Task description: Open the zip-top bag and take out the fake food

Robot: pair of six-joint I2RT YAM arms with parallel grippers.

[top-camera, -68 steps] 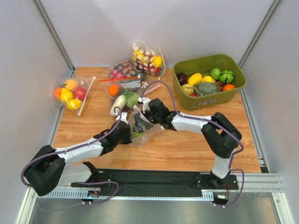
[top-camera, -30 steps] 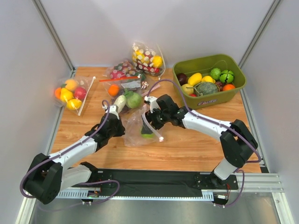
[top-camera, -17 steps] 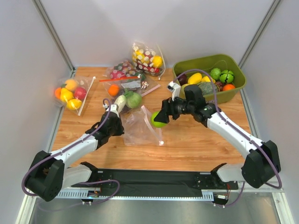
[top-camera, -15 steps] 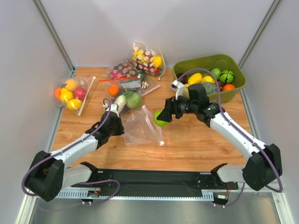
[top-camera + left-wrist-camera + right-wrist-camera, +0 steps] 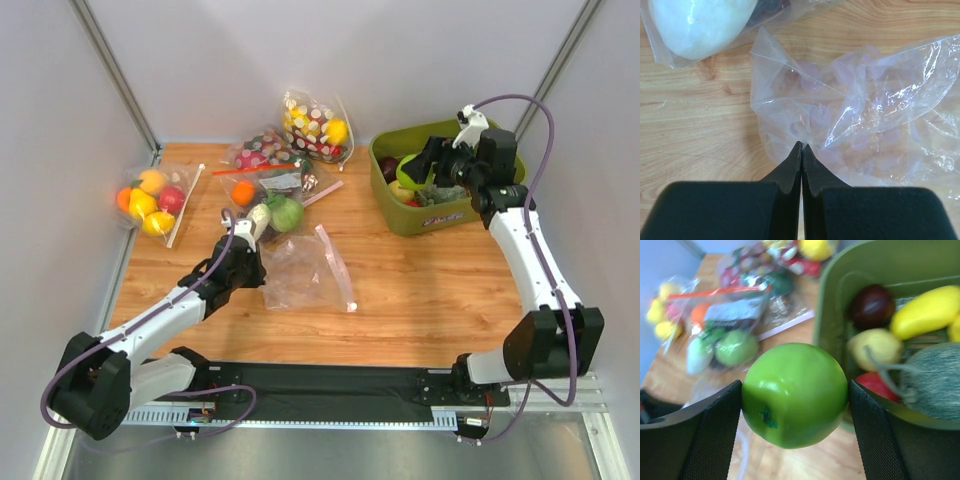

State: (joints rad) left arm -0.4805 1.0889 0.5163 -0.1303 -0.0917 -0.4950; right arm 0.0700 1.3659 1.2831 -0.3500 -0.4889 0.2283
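Observation:
The clear zip-top bag [image 5: 305,272] lies flat and crumpled on the wooden table, its pale zip strip [image 5: 338,266] along the right edge. No fruit shows inside it. My left gripper [image 5: 262,272] is shut on the bag's left edge; the left wrist view shows its fingertips [image 5: 802,146] pinching the clear plastic [image 5: 880,110]. My right gripper [image 5: 412,172] is shut on a green apple [image 5: 409,173] and holds it in the air over the left rim of the green bin [image 5: 455,216]. The right wrist view shows the apple [image 5: 795,395] between both pads.
The bin [image 5: 827,305] holds several fake fruits and vegetables. A bag with a red zip strip [image 5: 262,188] with a white radish [image 5: 700,25] lies behind the clear bag. A polka-dotted bag [image 5: 312,125] stands at the back. Another fruit bag [image 5: 150,200] lies far left.
My right gripper took the green apple out of the clear bag and carried it up and right to the bin. My left gripper stayed shut on the bag, which has flattened.

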